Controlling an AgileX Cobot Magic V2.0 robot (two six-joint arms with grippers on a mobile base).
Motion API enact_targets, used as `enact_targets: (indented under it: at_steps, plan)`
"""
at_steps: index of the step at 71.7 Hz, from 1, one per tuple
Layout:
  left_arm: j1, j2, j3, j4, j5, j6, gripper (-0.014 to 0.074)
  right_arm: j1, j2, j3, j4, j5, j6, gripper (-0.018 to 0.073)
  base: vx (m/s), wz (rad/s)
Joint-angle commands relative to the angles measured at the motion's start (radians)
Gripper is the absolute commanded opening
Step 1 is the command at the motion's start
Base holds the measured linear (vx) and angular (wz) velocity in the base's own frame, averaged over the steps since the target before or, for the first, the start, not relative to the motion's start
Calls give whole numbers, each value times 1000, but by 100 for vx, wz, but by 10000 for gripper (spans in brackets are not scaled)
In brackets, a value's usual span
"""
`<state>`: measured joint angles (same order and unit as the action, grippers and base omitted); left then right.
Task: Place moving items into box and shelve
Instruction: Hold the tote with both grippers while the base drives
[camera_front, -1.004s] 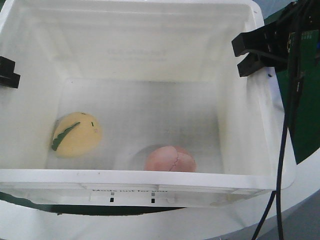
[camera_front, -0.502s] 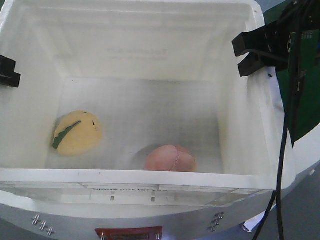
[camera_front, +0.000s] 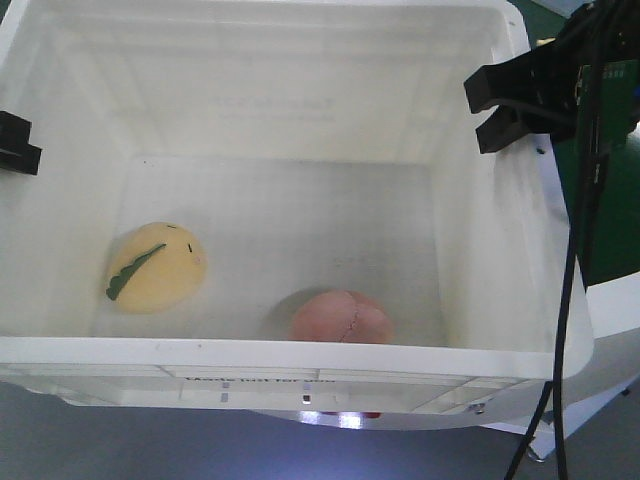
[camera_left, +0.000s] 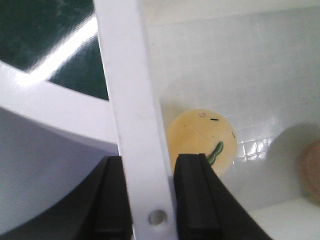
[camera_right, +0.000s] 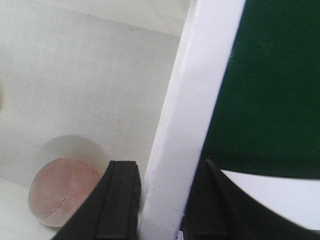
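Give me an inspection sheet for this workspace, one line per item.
Surface: grey floor shows below the box; no table seen under it.
Job's things: yellow ball and pink ball lie apart on the box's bottom.
Clutter: nothing seen.
Tools: left tool clamps the left rim; right tool clamps the right rim.
Cables: black cable hangs past the box's right corner.
Surroundings: green area right of the box.

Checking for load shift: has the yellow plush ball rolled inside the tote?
No. The yellow plush ball sits at the same spot relative to the white tote's near rim and pinkish ball.
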<state>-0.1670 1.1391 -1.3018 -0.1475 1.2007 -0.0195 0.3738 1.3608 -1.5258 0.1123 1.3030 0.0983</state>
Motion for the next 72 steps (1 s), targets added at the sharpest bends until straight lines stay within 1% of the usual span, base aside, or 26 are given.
enact_targets:
  at_steps: [1,40,72]
  plan:
    - [1,-32,-44,-50,-109,13,-17,1,-37,-47,42,-79,-24,-12,-17,48]
    - [1,-32,-44,-50,-109,13,-17,1,-37,-47,42,-79,-24,-12,-15,54]
    - [1,-32,-44,-50,-109,13,-17,1,-37,-47,42,-79,-24,-12,-12,46]
